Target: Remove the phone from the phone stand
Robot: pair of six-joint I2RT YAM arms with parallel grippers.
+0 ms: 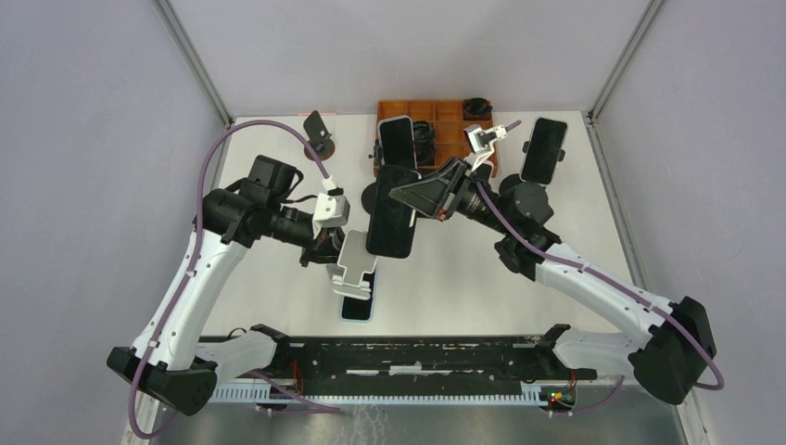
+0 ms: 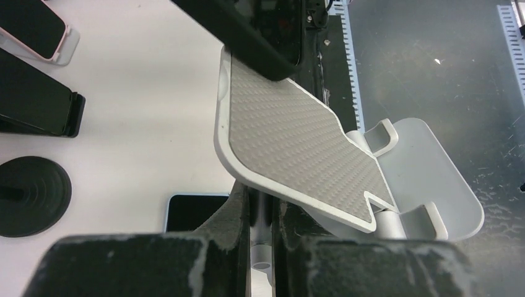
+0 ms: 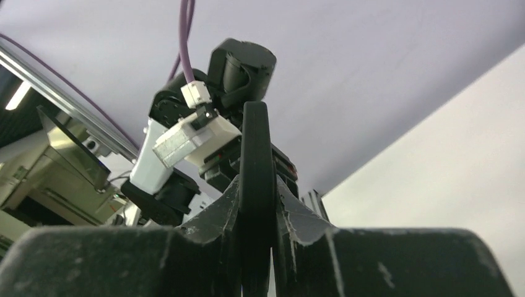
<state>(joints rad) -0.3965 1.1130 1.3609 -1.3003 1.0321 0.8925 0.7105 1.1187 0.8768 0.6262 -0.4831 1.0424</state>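
Observation:
My right gripper (image 1: 410, 198) is shut on a black phone (image 1: 393, 213) and holds it up off the table. The phone shows edge-on between the fingers (image 3: 291, 213) in the right wrist view (image 3: 255, 161). My left gripper (image 1: 326, 248) is shut on the neck of a silver phone stand (image 1: 355, 263). In the left wrist view the stand's grey textured plate (image 2: 291, 136) is bare, its two hooks hold nothing, and its neck (image 2: 265, 250) sits between my fingers. The phone (image 2: 260, 31) hangs over the plate's top end; I cannot tell if they touch.
An orange compartment tray (image 1: 447, 113) stands at the back. Phones rest on stands at the back middle (image 1: 397, 139) and back right (image 1: 544, 148). A phone in a light blue case (image 1: 358, 307) lies flat under the stand. A black round stand (image 1: 320, 132) is at the back left.

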